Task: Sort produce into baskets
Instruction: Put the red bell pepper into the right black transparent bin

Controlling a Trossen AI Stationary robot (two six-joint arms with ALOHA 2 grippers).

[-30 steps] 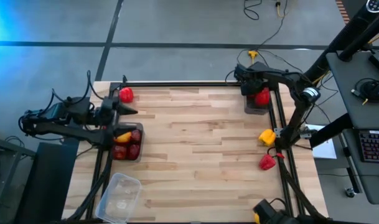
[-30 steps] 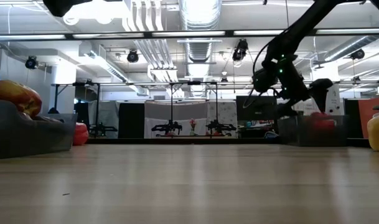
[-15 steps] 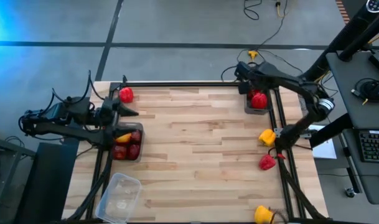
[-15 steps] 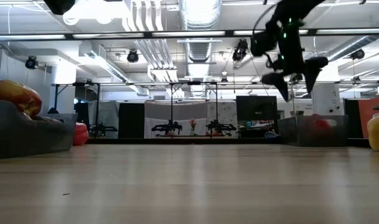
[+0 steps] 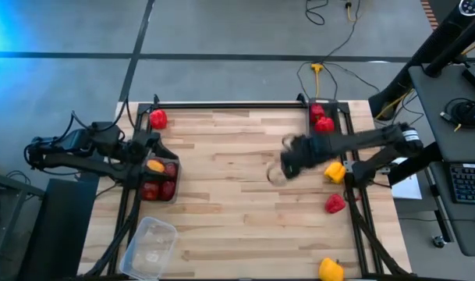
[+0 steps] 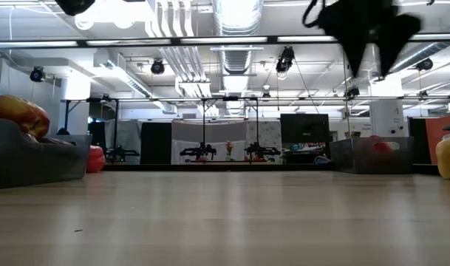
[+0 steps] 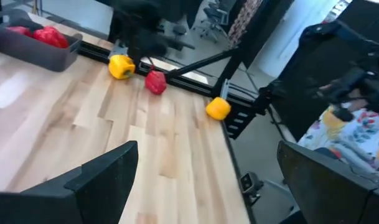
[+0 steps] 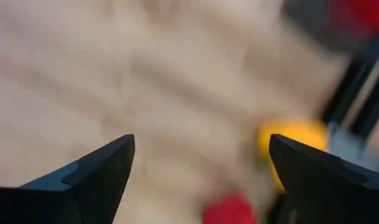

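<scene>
Produce is partly sorted: 2 red peppers point(image 5: 322, 119) sit in the far right grey tray point(image 5: 331, 129), and a mix of red and orange pieces fills the left grey tray point(image 5: 173, 184). Loose on the table point(image 5: 229, 195) are a red pepper point(image 5: 157, 119) at the far left corner, a yellow pepper point(image 5: 334, 172) and another red one point(image 5: 334, 204) near the right edge, and a yellow pepper point(image 5: 328, 269) at the near right corner. The clear tub point(image 5: 150, 243) appears empty. The right gripper point(image 5: 288, 162) hangs over mid-table beside the yellow pepper, fingers spread and holding nothing, probably lining up its next pick. The left gripper point(image 5: 153, 142) waits over the left tray, fingers apart, empty.
</scene>
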